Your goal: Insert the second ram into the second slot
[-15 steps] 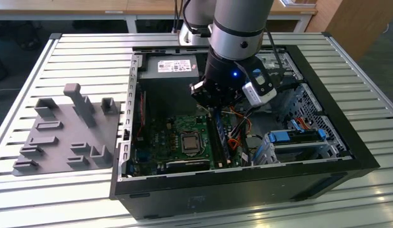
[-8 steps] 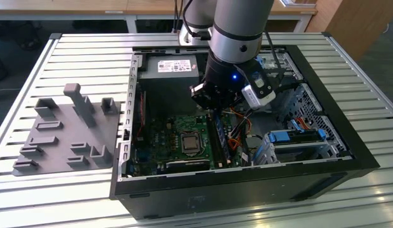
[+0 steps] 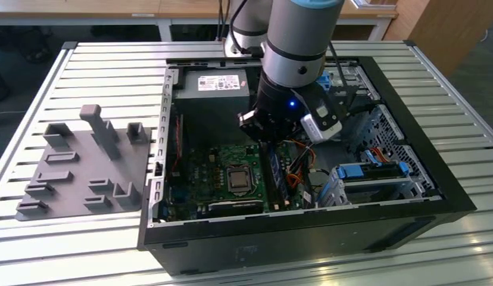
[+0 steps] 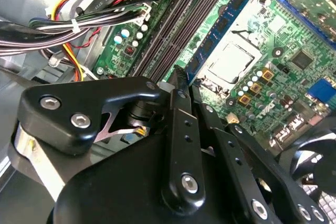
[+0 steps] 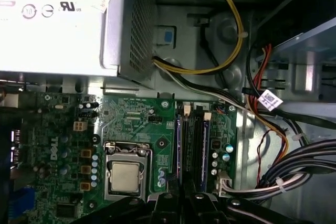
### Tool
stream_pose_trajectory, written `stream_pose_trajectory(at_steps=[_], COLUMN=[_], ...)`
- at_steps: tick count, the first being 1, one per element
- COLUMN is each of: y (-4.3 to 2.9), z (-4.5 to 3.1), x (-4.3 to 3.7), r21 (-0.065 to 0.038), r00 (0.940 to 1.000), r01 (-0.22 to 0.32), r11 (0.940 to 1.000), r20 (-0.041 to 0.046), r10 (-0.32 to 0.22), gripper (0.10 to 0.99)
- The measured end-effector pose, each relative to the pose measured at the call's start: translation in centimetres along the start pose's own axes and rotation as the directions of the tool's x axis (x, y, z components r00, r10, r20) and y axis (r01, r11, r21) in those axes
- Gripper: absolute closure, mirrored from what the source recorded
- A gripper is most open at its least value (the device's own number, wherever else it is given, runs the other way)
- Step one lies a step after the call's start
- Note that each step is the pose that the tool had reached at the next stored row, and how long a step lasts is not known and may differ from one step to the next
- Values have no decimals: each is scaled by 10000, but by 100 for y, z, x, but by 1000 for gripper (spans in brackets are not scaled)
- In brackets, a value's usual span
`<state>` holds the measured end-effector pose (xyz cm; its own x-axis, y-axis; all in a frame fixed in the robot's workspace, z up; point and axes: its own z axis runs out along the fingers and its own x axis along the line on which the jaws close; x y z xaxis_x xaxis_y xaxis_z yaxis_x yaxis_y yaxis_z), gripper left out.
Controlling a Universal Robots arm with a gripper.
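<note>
The second ram point(image 4: 227, 22) was held in the gripper's fingertips above the green board point(image 4: 310, 9), just beside the processor point(image 4: 231, 61), inside the open PC case point(image 3: 310, 238). Its near end met the tip of the gripper point(image 4: 181, 80), which hung over the slots. The gripper was clenched. Cable bundles point(image 4: 79, 24) lay at the slots' other side. A grey tray point(image 3: 75, 146) sat on the table point(image 3: 96, 59), on the exterior view's left of the case.
</note>
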<state>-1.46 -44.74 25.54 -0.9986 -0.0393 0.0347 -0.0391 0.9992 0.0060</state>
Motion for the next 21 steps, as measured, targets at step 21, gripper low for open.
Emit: stream_pose_trajectory(at_steps=[21], y=[-39], z=[241], x=[-11], r21=[-15], r00=[9989], r01=[-473], r11=[9989], r20=[0], r10=[473], gripper=[945])
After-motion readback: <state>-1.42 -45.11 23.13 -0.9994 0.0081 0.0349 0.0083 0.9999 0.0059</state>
